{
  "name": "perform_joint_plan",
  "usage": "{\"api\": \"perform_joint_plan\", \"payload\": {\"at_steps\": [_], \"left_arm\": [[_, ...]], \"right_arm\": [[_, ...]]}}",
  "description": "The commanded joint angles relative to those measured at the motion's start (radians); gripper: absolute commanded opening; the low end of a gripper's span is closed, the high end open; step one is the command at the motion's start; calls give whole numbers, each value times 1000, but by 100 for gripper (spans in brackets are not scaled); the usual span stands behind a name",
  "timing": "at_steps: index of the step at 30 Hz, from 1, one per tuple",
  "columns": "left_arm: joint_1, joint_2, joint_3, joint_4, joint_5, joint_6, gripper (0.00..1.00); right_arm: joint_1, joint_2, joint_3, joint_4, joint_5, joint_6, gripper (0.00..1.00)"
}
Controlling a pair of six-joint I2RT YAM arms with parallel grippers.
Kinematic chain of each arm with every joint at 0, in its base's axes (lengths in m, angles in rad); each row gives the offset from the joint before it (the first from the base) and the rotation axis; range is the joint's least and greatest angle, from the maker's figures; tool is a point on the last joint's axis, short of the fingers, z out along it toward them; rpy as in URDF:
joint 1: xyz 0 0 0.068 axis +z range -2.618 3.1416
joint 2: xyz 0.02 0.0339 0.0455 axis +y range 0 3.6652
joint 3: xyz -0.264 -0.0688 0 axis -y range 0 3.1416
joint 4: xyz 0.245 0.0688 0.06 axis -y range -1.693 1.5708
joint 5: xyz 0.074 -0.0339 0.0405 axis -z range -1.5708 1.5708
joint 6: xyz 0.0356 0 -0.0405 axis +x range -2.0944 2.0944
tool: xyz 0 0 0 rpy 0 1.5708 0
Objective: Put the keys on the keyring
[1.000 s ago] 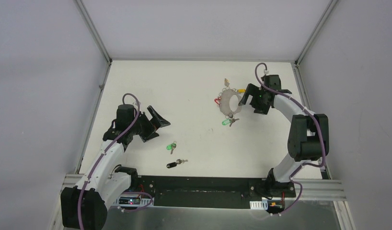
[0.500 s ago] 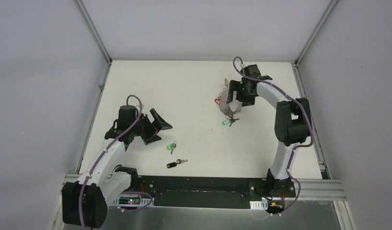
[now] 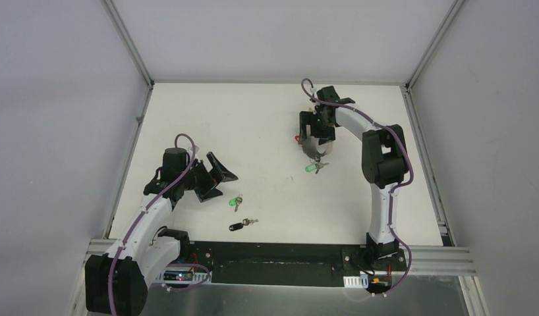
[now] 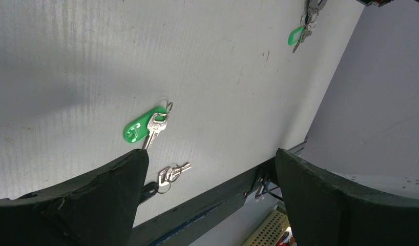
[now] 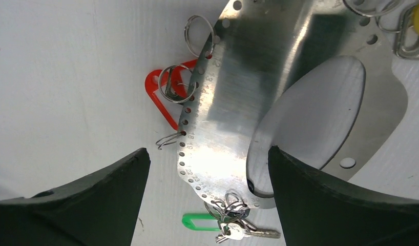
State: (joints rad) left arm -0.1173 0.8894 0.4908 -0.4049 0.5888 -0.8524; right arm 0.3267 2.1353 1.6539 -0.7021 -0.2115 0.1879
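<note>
Right gripper [image 5: 208, 154] spread wide over the keyring [image 5: 233, 102]
Left gripper [image 4: 211, 154], equally wide, hangs by the green key [image 4: 146, 128] and black key [image 3: 240, 226], both well apart from the keyring (a flat, thin thing); closing may skid it or pinch its hanging keys.

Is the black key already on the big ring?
No, the black key lies loose on the table, far from the keyring.
</note>
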Motion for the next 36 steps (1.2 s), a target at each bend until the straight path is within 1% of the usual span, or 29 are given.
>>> {"api": "perform_joint_plan", "payload": {"at_steps": [1,8,16,22,26,29,32,36], "left_arm": [[0,-22,-10,1,28,3,99],[0,-27,-17,1,42,-3,98],[-1,-24,-13,14,74,-13,98],[-21,-34,-53,91,98,-73,97],[-79,-28,-58,130,73,-104,96],[-143,-7,-43,158,31,-128,96],[-228,33,-4,182,-17,-150,95],[-317,111,60,187,-61,-150,91]], "right_arm": [[20,26,30,-52,-46,-18,87],[64,-20,-93,-48,-182,23,86],[168,-116,-258,-55,-233,60,85],[252,-212,-403,-48,-249,87,84],[276,-284,-473,-62,-221,107,84],[279,-335,-507,-90,-194,111,84],[279,-403,-533,-97,-196,127,84],[279,-508,-536,-90,-181,184,85]]}}
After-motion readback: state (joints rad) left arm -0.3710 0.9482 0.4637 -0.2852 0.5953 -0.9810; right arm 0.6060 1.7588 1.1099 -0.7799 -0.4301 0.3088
